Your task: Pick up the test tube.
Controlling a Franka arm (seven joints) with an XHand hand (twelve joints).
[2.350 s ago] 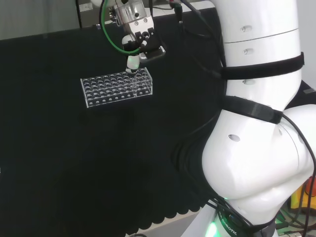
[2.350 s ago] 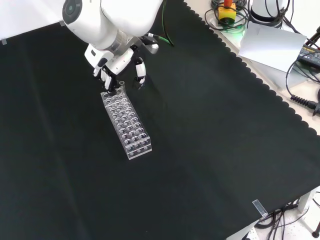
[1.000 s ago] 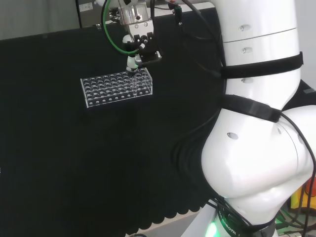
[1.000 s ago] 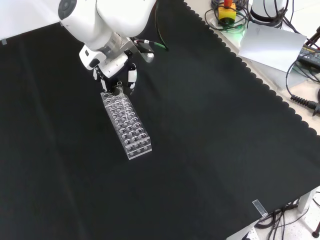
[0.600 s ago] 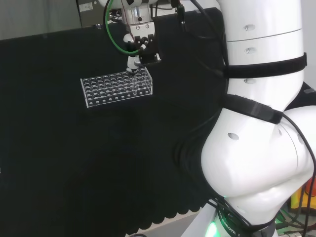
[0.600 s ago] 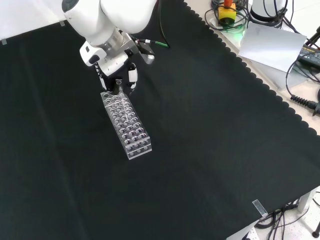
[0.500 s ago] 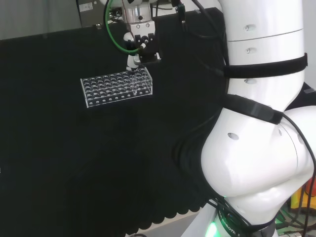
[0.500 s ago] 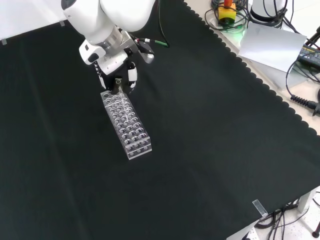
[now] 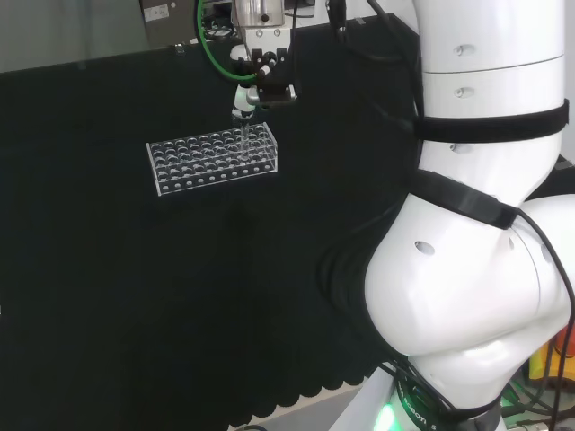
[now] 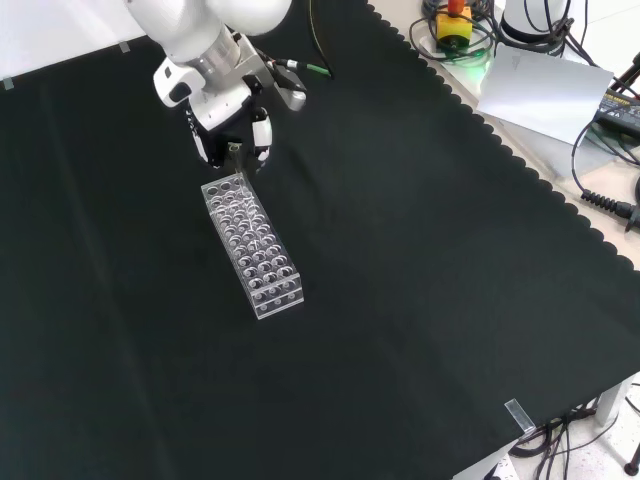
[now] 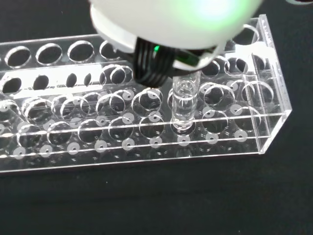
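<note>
The white arm reaches across from the head view's right. Its hand (image 9: 256,85) points downward, fingers (image 10: 261,133) curled together in a pinch.

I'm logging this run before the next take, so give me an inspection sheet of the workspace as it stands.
Surface: black cloth covers the bench.
Job's things: clear test tube upright, its lower end at the rack, near the rack's end under the hand.
Clutter: nothing seen on the cloth.
Hand: hand above that end, fingers curled round the tube's top.
Cables: green cable by the wrist; loose cables beyond the cloth's scalloped edge.
Surroundings: grey sheet off the cloth.
</note>
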